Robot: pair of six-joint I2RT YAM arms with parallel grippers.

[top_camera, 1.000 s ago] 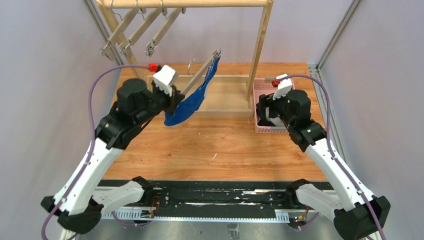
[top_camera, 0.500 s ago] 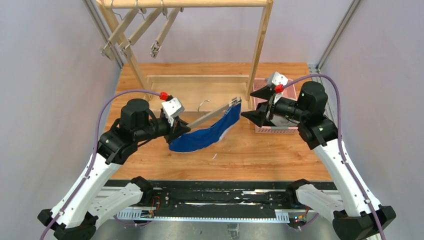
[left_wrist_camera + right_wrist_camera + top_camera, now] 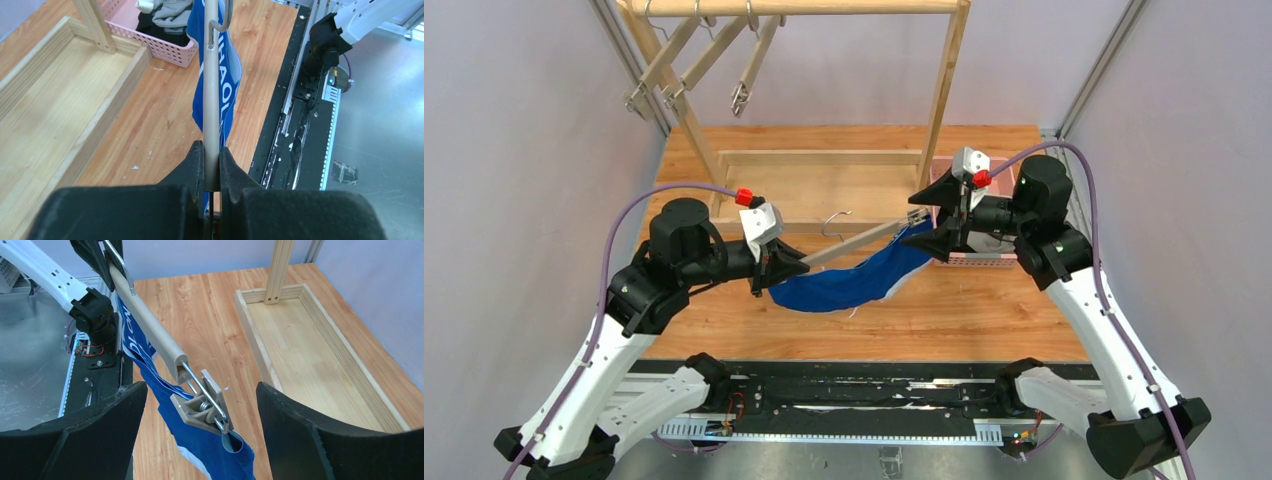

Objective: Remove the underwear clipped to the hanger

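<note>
Over the middle of the wooden counter [image 3: 894, 325], the overhead view has the left end effector [image 3: 792, 266] pressed together on one end of a pale hanger [image 3: 854, 240]. The hanger's bar runs across to the right end effector [image 3: 932, 217], which is spread wide with a jaw on either side of the hanger's far end. Blue underwear [image 3: 849, 285] sags in a curve below the bar. Behind stands a wooden rack [image 3: 945, 90] with a box-shaped base, and three bare clip hangers [image 3: 759, 58] slant down from its top rail. A pink basket [image 3: 979, 262] sits by the rack's right post, mostly hidden by the right arm. A black rail [image 3: 854, 395] lines the counter's near edge, and plain pale walls [image 3: 514, 150] close in both sides. From the left wrist, the two dark fingers [image 3: 197, 165] pinch the bar with no gap and a wire hook [image 3: 223, 20] sticks out farther along. The blue cloth, with white lettering, hangs on the bar's right; beyond it the basket holds bunched grey cloth [image 3: 172, 12] and black cloth [image 3: 150, 24]. From the right wrist, a spring clip [image 3: 202, 407] at the bar's end bites the blue waistband, sitting between the wide-apart fingers and touching neither. The rack's base frame lies on the counter to the right.
</note>
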